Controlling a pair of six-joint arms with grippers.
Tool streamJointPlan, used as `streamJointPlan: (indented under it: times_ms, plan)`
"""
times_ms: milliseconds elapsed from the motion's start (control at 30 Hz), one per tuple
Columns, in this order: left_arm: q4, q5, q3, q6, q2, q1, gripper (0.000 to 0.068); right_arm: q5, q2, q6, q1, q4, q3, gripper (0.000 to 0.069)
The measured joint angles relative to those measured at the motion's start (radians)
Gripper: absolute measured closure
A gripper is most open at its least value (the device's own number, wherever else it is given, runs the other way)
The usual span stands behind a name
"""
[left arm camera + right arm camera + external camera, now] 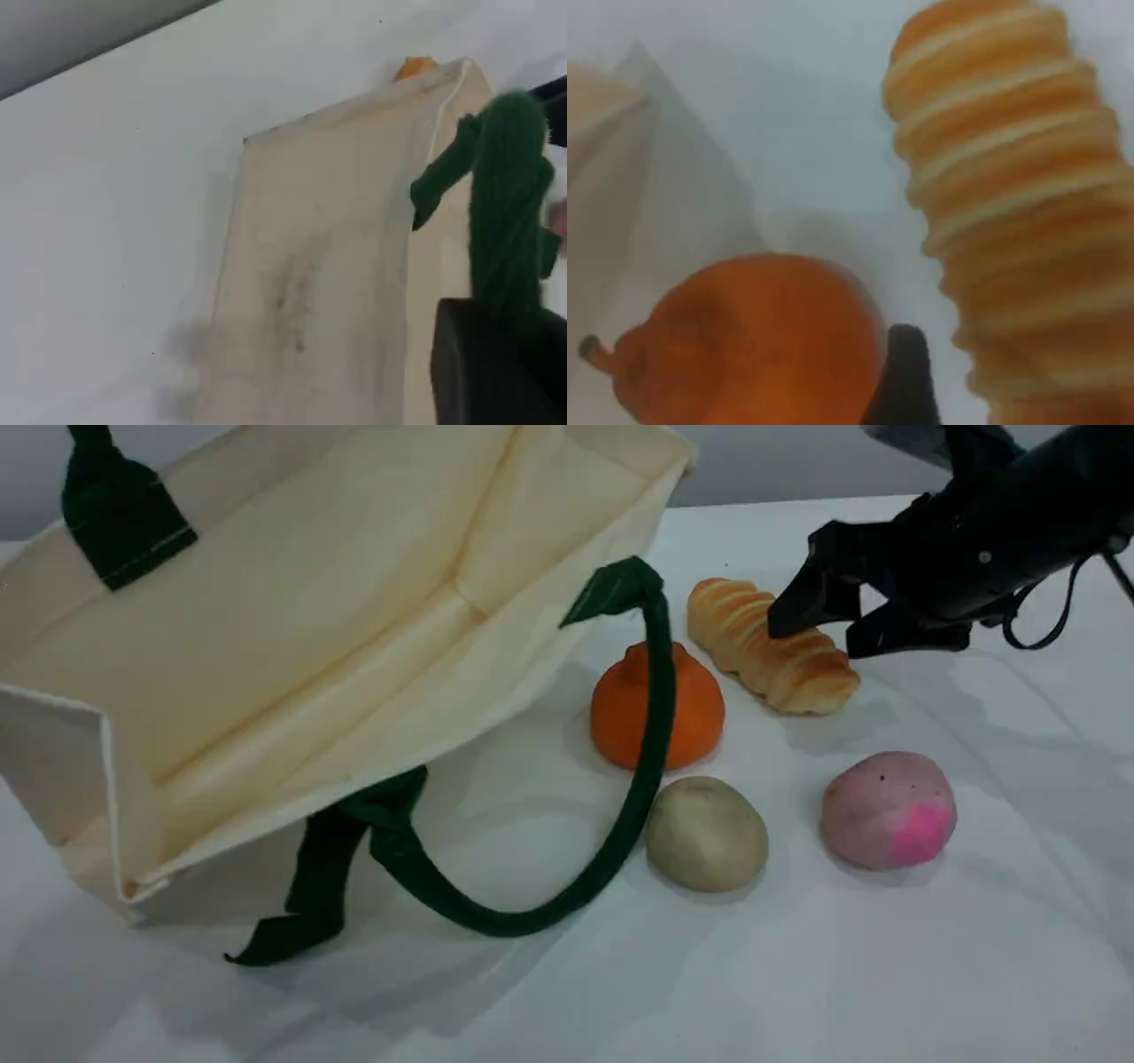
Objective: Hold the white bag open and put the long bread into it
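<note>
White bag (292, 629) lies on its side on the white worktop (886, 974), mouth gaping toward the camera, upper side lifted. One dark green handle (651, 735) loops out across the worktop, passing in front of an orange fruit (687, 708).

Long bread (771, 657) rests on the worktop just beyond the fruit, apart from the bag. Right tool (819, 631) hovers over the bread's middle, jaws spread wide, one either side of the loaf, grasping nothing. Right wrist view: bread (1010, 221) right of the fingertip (904, 376), fruit (744, 345) left.

Left tool (496, 354) is clenched on the bag's other green handle (505, 204), holding the bag (328, 266) up.

Beige lump (706, 833) and pink lump (889, 808) sit nearer the camera.
</note>
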Motion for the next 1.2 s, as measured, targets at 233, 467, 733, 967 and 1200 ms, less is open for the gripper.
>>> streamJointPlan:
  times_ms: [233, 467, 733, 967, 1200]
  plan:
    - [0.001, 0.0, 0.0, 0.0, 0.0, 0.0, 0.0585, -0.011, 0.007, 0.0, 0.03, 0.003, -0.018, 0.0148]
    - [0.001, 0.001, 0.0, 0.0, 0.0, 0.0, 0.0585, -0.106, 0.007, 0.0, 0.058, 0.001, -0.021, 0.0148]
    - [0.001, 0.001, 0.0, 0.0, 0.0, 0.0, 0.0585, -0.112, 0.021, 0.0, 0.058, 0.002, -0.049, 0.0148]
    - [0.001, 0.001, 0.0, 0.003, 0.0, 0.0, 0.0585, -0.106, 0.077, 0.0, 0.06, 0.001, -0.053, 0.0148]
    - [0.001, 0.001, 0.0, 0.003, 0.0, 0.0, 0.0585, -0.105, 0.078, -0.001, 0.06, 0.001, -0.058, 0.0227]
